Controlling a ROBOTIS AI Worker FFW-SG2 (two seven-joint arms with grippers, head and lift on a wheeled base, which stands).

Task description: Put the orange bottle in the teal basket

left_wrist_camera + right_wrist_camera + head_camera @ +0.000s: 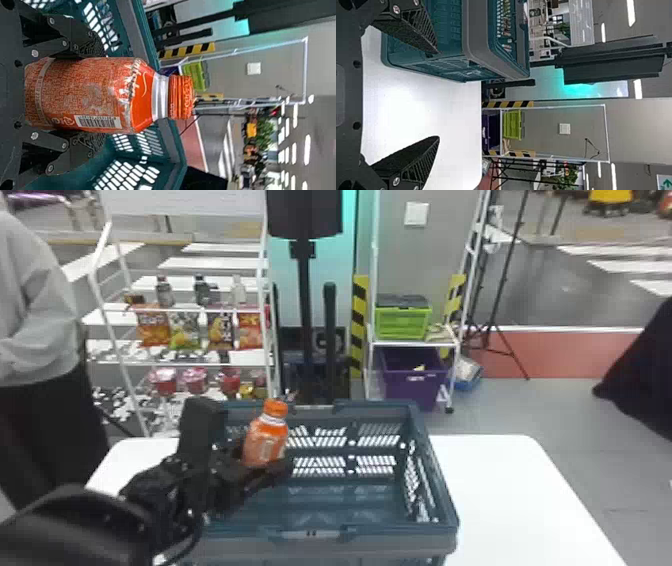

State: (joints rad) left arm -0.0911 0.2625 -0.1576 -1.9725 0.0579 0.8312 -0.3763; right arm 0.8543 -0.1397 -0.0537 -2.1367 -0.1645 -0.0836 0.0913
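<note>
Clock directions are taken on the head view's dial unless noted.

Table (505,490), white: we list it at five o'clock, its top also running out past the basket on the other side.

White snack rack (185,364): ten o'clock, beyond the table, snack bags (220,330) in a row along it.

Second white rack (415,344): one o'clock, likewise beyond the table.

Teal basket (390,534): six o'clock, on the table, its open mouth facing up.

Left arm (75,525), black: enters from eight o'clock and reaches across the basket's edge.

Purple bin (412,387): low in the second rack, under the green crate (400,322).

Left gripper (257,457): ten o'clock on the basket's own dial. We find its two fingers parted by just the bottle's width, closed against opposite sides of the body.

Right gripper (437,95): in the right wrist view, we record the fingers spread wide and empty, with tabletop and a basket corner behind them.

Orange bottle (264,442): held in the left gripper at the basket's ten o'clock, nearly upright, cap leaning towards one o'clock. We see it at the basket's mouth; how deep its base sits, we cannot tell.
</note>
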